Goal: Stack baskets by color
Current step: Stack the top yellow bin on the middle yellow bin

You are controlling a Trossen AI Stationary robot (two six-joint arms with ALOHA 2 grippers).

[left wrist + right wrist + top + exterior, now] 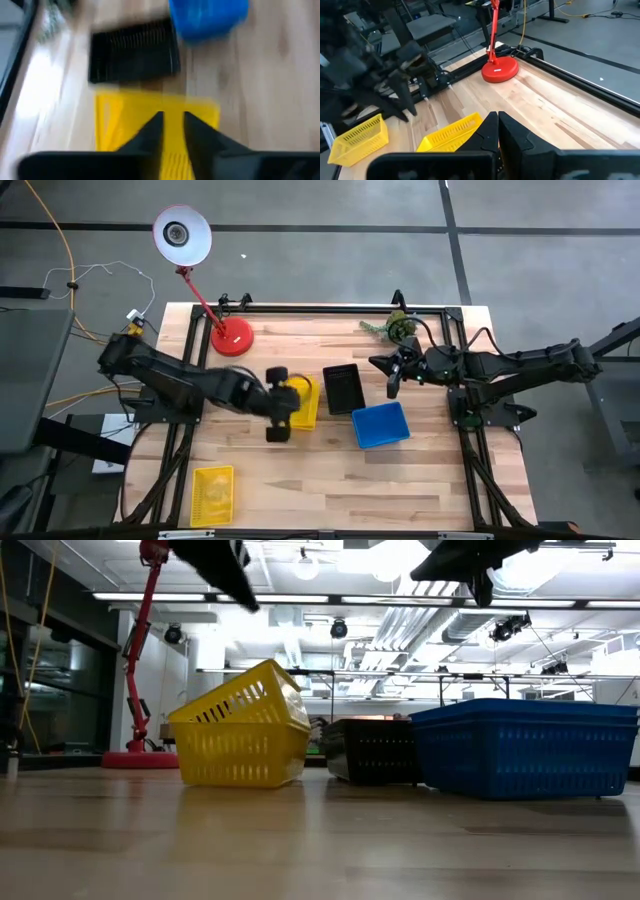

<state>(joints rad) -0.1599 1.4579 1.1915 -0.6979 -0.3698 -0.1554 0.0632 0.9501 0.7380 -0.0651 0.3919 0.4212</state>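
Overhead, we see the left gripper (pixel 283 402) above a tilted yellow mesh plastic basket (pixel 303 402) mid-worktop (pixel 300 480); we cannot tell its finger state. Beside it sit a black mesh basket (pixel 343 388) and a blue mesh basket (pixel 381 425). Another yellow basket (pixel 212 495) lies well apart. The right gripper (pixel 391 380) hangs pinched together.

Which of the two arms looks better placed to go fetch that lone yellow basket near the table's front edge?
Likely the left. Its gripper hangs over the yellow stack, on the lone yellow basket's side. The right gripper sits shut beyond the black basket.
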